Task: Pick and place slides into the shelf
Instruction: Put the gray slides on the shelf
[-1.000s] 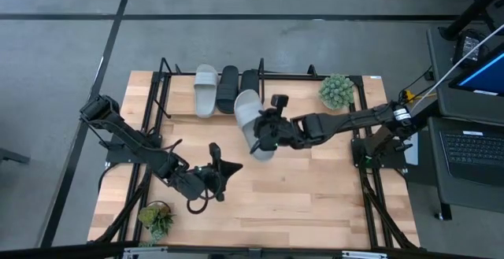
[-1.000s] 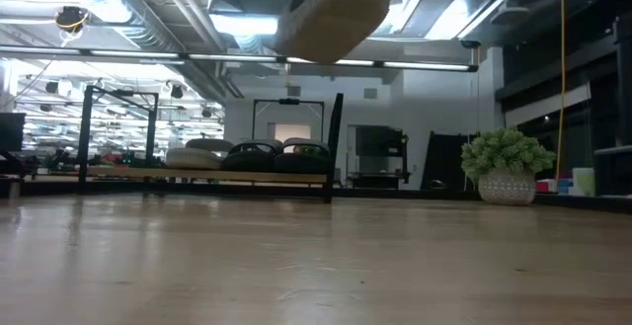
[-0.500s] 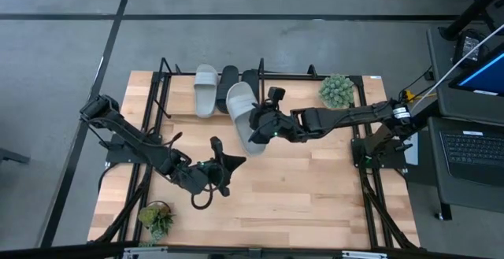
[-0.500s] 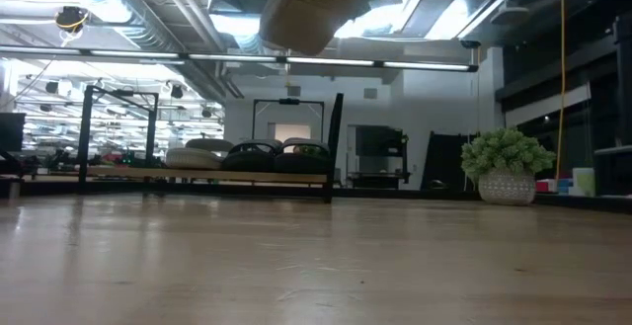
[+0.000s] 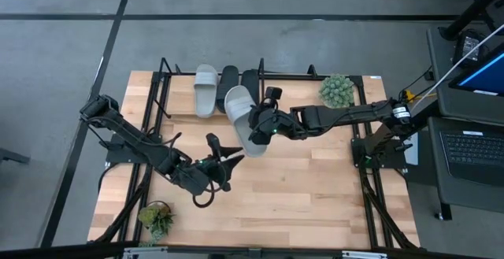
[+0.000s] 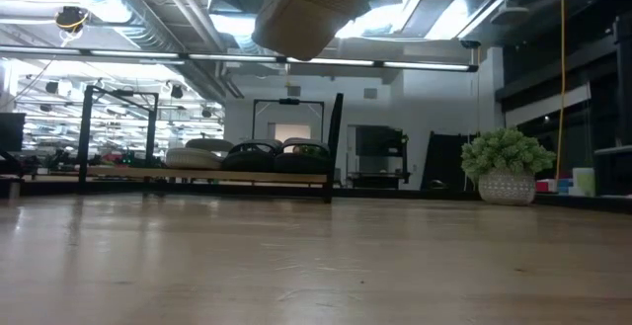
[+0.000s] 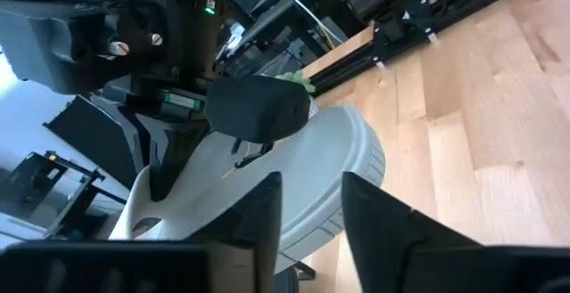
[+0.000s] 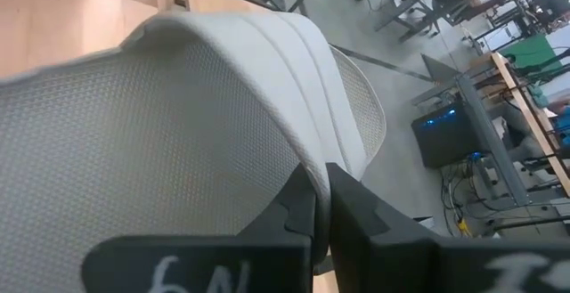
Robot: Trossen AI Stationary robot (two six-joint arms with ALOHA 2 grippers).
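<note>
The pale grey slide (image 5: 241, 119) is swinging in closer to the shelf (image 5: 169, 92) now. A second ago it was hanging farther out over the middle of the table (image 5: 331, 188), and now its toe end is coming up just beside the rack's front rail. That is bringing the last of the four within reach of its slot: one grey slide (image 5: 205, 90) and two black slides (image 5: 228, 84) are already sitting side by side on the board, and the space to their left looks like the spot to aim for.

The right gripper (image 5: 264, 123) is carrying it, fingers pinched shut on the slide's strap, and its wrist view is showing the two dark fingers pressed together against the ribbed grey band. From table height the slide is riding high, well clear of the wood, sole facing down.

The left gripper (image 5: 223, 152) is sitting near the table's middle, just in front of the carried slide, and its fingers (image 7: 258, 217) have just parted after being closed. It is gripping nothing; the gap between them is standing empty, pointed at the slide's heel end.
</note>
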